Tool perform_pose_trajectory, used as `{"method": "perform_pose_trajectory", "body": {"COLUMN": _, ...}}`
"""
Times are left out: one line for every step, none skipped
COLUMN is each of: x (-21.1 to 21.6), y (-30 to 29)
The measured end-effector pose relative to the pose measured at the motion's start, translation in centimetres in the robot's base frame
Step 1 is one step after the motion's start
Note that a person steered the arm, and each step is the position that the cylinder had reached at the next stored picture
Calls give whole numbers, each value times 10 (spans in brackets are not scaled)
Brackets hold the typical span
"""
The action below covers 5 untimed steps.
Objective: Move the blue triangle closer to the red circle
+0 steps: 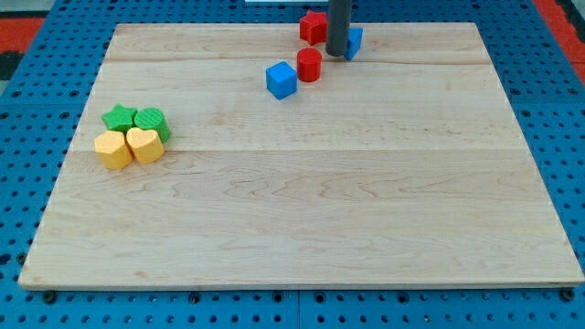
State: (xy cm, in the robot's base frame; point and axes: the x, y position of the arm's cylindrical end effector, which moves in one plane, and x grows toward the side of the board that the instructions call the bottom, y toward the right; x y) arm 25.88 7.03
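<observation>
Camera view: blue cube (281, 79) beside red circle (309, 65) — green (120, 117), yellow blocks (113, 149) far.

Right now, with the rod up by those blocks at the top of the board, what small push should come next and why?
Probably a short push toward the view's lower left. My tip sits against the blue triangle, which peeks out on the rod's right, while the red circle stands just left and below, still apart from it. The blue cube lies beyond.
</observation>
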Motion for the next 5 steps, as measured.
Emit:
{"method": "perform_pose_trajectory", "body": {"x": 10, "y": 46}}
{"method": "perform_pose_trajectory", "body": {"x": 17, "y": 90}}
{"method": "perform_pose_trajectory", "body": {"x": -19, "y": 113}}
{"method": "perform_pose_trajectory", "body": {"x": -52, "y": 91}}
{"method": "perform_pose_trajectory", "body": {"x": -43, "y": 33}}
